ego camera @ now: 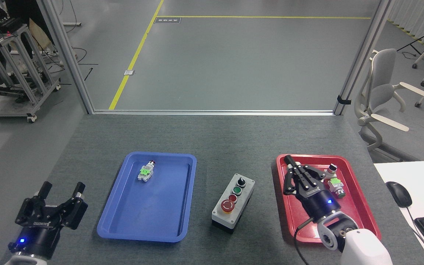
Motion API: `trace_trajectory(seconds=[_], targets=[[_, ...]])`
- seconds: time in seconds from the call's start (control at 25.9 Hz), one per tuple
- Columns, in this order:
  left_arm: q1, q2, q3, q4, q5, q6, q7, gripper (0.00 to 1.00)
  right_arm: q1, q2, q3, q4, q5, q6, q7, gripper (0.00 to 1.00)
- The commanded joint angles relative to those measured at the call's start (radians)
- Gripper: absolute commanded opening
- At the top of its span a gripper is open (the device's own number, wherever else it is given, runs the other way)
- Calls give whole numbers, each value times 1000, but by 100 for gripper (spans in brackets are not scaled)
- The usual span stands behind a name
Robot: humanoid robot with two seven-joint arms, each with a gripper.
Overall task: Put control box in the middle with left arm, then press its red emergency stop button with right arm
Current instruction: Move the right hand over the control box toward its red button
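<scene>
Your control box (233, 204) stands on the bare grey tabletop (212, 140) between the blue tray (123, 221) and the red tray (363, 213), touching neither; that reads as the placing step done, since the box sits free in the middle with nothing gripping it. It lies slightly angled, knob end away from you, and its red emergency stop button (227, 206) is at the near end, facing up and unobstructed; a good lie for a push from above.

Your left gripper (61, 191) is parked well off to the left of the blue tray, claws spread wide and holding nothing; it looks kept clear so the other arm has the room. Your right gripper (292, 165) hangs over the left part of the red tray, its claws drawn close together toward a point and carrying nothing; I judge that posture suits a press, a narrow tip rather than an open claw. It is still apart from the box, to its right, so the press is not yet made.

Counted: 1 control box bearing 4 controls, namely 1 black knob (240, 181), 1 green button (237, 190), 1 small red button (232, 198) and 1 big red cap; 2 trays; 1 loose switch part (145, 171) in the blue tray; 2 loose switch parts (335, 180) in the red tray, just beside your right claws; mind those when you swing left toward the box.
</scene>
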Motion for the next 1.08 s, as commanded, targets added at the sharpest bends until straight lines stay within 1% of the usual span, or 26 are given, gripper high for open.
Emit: trace_trajectory(seconds=[0.0,0.04,0.12,0.19,0.27,0.35,0.43,0.5,0.58,0.7,0.77,0.85,0.97,1.04], targets=[[-108,-99,-62,102,-6,-1,22,100,-12,14,76,11,9,-152,23,0],[-156,-92,-96,116,-86,0,18,100,-12,14,76,12,9,-200,48,0],[-157,-86,-110,105,-230,-15,30,100,-14,18,76,18,6,-247,126,0],[-140,-83,-104,74,-240,-30,38,100,-12,41,76,34,6,-243,189,0],[-121,-62,-104,36,-243,-32,38,100,-14,67,78,63,6,-215,209,0],[-91,-63,-97,9,-235,-29,39,100,-16,95,79,87,7,-180,209,0],[-76,-80,-85,7,-233,-23,39,100,-16,126,79,106,7,-154,210,0],[-67,-142,-50,2,-232,-32,39,100,-17,146,81,117,9,-144,210,0],[-39,-180,-19,-14,-230,-35,28,100,-17,153,81,117,9,-144,210,0],[-28,-201,-15,-34,-227,-34,21,100,-35,172,82,123,9,-143,210,0],[-28,-258,-15,-34,-229,-30,22,100,-57,178,88,129,9,-144,210,0],[-24,-295,-15,-34,-229,-32,34,100,-78,181,105,152,9,-144,210,0],[2,-298,-21,-27,-246,-21,22,100,-105,201,145,201,9,-144,210,0],[30,-298,-33,-24,-263,-9,16,100,-106,205,153,221,9,-144,210,0]])
